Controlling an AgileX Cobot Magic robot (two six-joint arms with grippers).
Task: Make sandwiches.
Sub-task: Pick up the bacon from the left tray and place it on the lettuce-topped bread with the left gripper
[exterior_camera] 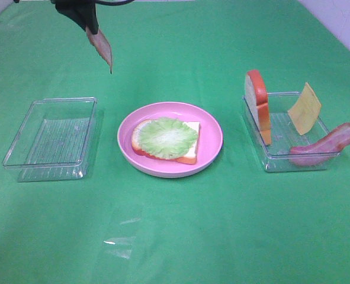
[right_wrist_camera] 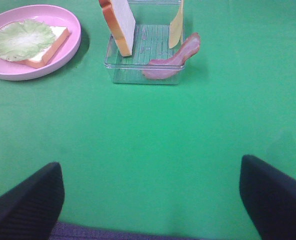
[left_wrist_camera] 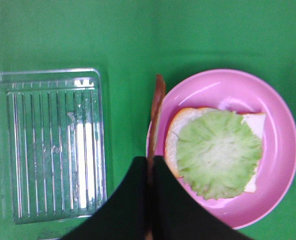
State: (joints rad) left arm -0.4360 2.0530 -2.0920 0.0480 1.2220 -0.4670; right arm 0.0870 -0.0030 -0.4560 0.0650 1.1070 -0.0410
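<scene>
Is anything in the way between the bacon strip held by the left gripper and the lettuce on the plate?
Nothing visible. The left gripper, shut on the bacon strip, holds it in the air; the lettuce on the pink plate lies uncovered.

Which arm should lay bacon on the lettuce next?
Left. The left end effector is shut on a bacon strip, hanging near the pink plate. The right end effector is open and empty, back from the tray.
</scene>
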